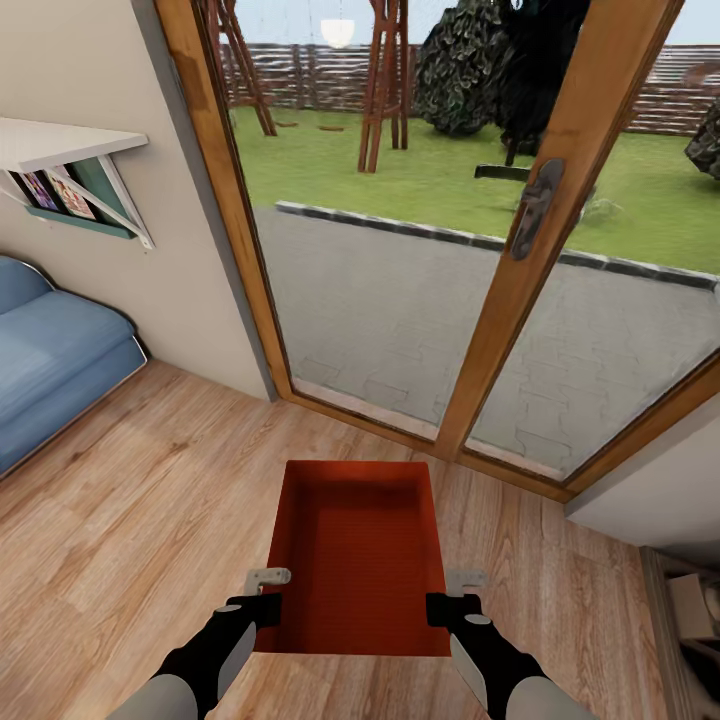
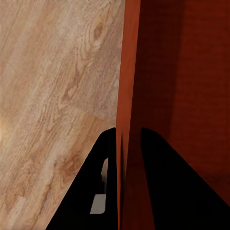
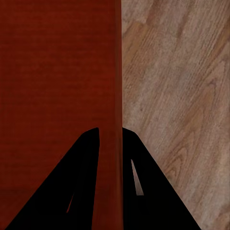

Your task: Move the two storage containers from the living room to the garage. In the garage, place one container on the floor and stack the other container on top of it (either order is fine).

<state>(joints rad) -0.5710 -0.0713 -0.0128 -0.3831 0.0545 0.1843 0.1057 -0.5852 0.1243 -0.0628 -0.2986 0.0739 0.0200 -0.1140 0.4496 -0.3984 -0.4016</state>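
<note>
Blue sofa (image 1: 50, 350) at the left, shelf (image 1: 70, 150) above it, swing frames (image 1: 385, 70) out on the lawn (image 1: 420, 180).

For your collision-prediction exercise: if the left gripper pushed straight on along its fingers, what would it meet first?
The left gripper straddles the storage container's side wall, so it would slide along that wall. Beyond it lies the wood floor, probably the first new contact; depth is unclear.
</note>
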